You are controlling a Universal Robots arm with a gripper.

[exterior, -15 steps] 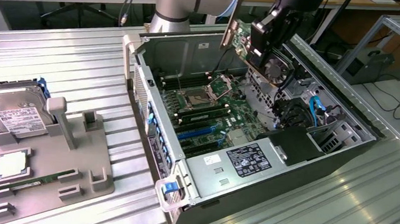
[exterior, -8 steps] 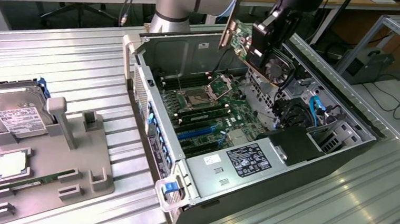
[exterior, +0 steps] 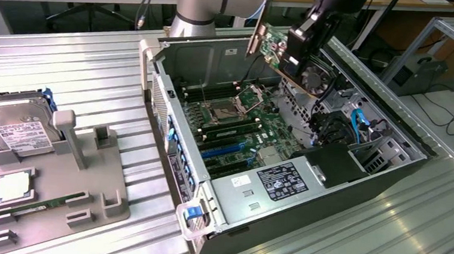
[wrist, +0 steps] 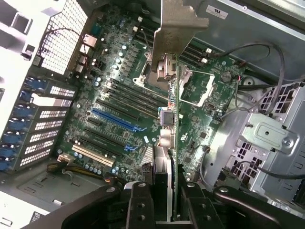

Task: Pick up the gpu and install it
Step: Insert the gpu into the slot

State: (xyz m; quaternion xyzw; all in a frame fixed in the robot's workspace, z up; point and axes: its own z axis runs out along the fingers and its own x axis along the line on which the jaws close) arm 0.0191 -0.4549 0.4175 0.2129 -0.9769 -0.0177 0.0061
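Note:
The gpu (exterior: pixel 284 54) is a green card with a dark round fan (exterior: pixel 316 79) and a pale metal end bracket (exterior: pixel 254 40). It hangs tilted in the air above the open computer case (exterior: pixel 284 227), over the motherboard (exterior: pixel 247 125). My gripper (exterior: pixel 298 48) is shut on the card's upper edge. In the wrist view the gpu (wrist: pixel 175 124) shows edge-on between my two black fingers (wrist: pixel 140 207), and its bracket (wrist: pixel 180 28) points away from me. Off to one side of it lie the motherboard's blue expansion slots (wrist: pixel 114 120). The card touches nothing in the case.
A grey fixture (exterior: pixel 86 189) at the exterior view's left holds a silver hard drive (exterior: pixel 15 129), a processor (exterior: pixel 15 187) and a memory stick (exterior: pixel 34 206). The case walls, a drive cage (wrist: pixel 267 138) and loose cables (exterior: pixel 363 127) crowd the motherboard's edges.

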